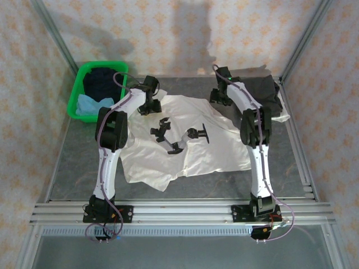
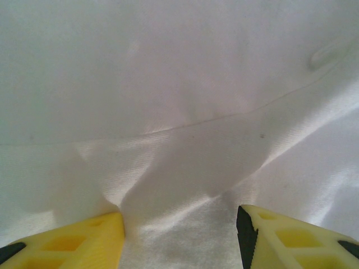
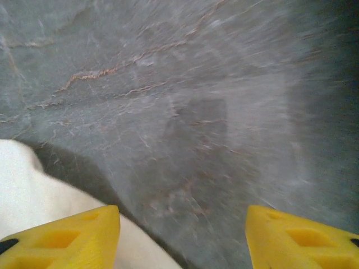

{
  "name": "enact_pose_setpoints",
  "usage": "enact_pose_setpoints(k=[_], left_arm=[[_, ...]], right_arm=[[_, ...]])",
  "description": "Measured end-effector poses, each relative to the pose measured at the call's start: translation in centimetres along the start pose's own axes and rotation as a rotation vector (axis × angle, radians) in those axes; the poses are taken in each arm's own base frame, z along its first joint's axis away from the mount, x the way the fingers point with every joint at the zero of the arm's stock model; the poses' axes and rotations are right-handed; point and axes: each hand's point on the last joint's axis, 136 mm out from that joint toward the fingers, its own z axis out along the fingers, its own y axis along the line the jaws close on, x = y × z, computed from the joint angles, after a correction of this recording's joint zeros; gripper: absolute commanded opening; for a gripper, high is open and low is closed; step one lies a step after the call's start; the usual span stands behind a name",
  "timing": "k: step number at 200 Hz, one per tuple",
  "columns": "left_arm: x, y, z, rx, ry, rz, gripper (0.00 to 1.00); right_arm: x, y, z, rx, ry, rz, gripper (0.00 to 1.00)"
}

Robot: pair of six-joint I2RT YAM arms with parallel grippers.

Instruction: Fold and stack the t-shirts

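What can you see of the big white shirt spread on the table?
The off-white t-shirt is soft, thin-looking cloth with a few small black prints across its middle. It lies spread open on the grey table between the two arms, fairly flat but wrinkled. The left wrist view shows gentle folds and a fine seam line. The left arm's jaws stand open close over its far edge; whether they touch it cannot be told.

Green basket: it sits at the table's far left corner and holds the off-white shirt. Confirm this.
Wrong contents. The green basket sits at the far left corner but holds a dark navy shirt and a light blue one; the off-white shirt lies spread on the table, as the top external view shows.
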Motion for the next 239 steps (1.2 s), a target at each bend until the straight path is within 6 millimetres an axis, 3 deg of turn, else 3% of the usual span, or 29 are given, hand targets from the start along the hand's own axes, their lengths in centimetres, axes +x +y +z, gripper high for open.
enact_pose_setpoints(k=[17,47,63,125,154,189,214,239], left_arm=[[0.0,0.0,0.0,0.0,0.0,0.003,0.56],[0.0,-0.1,-0.1,0.006,0.005,0.003,0.56],[0.1,-0.2,-0.1,0.01,0.014,0.003,0.56],[0.1,-0.3,-0.1,0.009,0.024,0.008,0.54],[-0.1,-0.4,0.0,0.008,0.027,0.019,0.52],[0.1,-0.3,-0.1,0.003,0.037,0.03,0.51],[0.1,-0.1,-0.1,0.001,0.039,0.028,0.51],[0.1,0.1,0.0,0.0,0.041,0.024,0.51]], right_arm=[[1.4,0.9,1.8,-0.011,0.053,-0.017,0.64],[2.0,2.4,1.7,-0.064,0.066,-0.015,0.64],[2.0,2.6,1.6,-0.061,0.061,-0.021,0.59],[2.1,1.4,1.5,0.07,0.027,-0.038,0.0],[2.2,2.3,-0.1,0.163,-0.003,-0.118,0.0],[0.0,4.1,-5.1,0.173,-0.109,-0.166,0.0],[-1.1,4.3,-7.5,0.144,-0.152,-0.163,0.42],[-1.3,4.7,-6.5,0.102,-0.128,-0.154,0.52]])
